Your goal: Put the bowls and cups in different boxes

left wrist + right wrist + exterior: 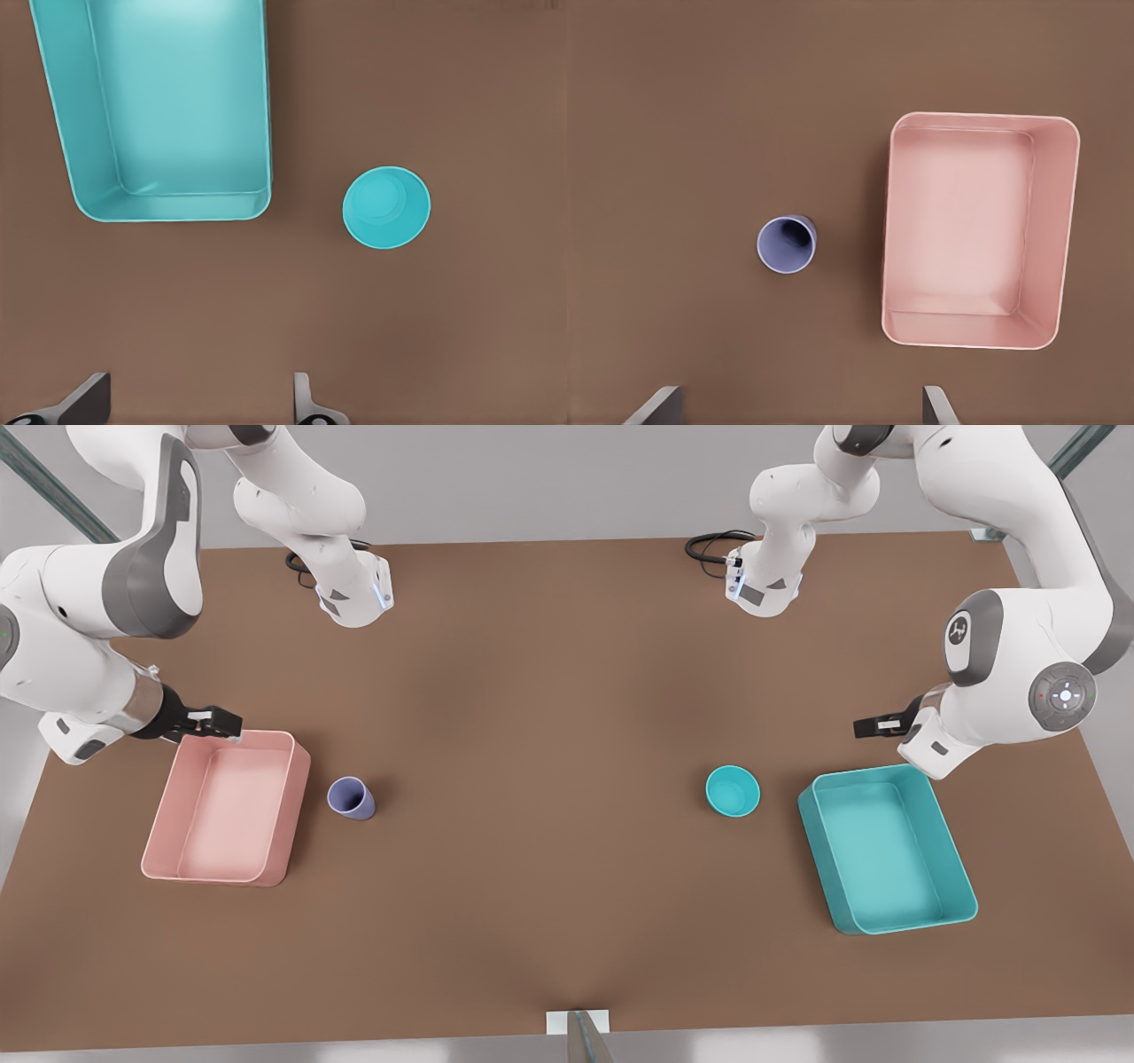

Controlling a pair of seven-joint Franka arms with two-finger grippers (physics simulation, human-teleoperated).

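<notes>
A teal bowl (733, 791) (386, 207) sits upright on the brown table, just beside the teal box (886, 849) (168, 111) on the front view's right. My left gripper (873, 726) (199, 403) hovers open above the table, behind that box's far end, holding nothing. On the front view's left, a lavender cup (352, 797) (786, 245) stands upright next to the pale pink box (226, 806) (979, 230). Over the pink box's far corner my right gripper (217, 722) (799, 405) hangs open and empty. Nothing lies in either box.
Both arm bases (354, 593) (762, 584) stand at the table's far side with black cables (713, 545) beside them. A small metal bracket (580, 1023) sits at the near table edge. Bare brown tabletop (549, 779) stretches between cup and bowl.
</notes>
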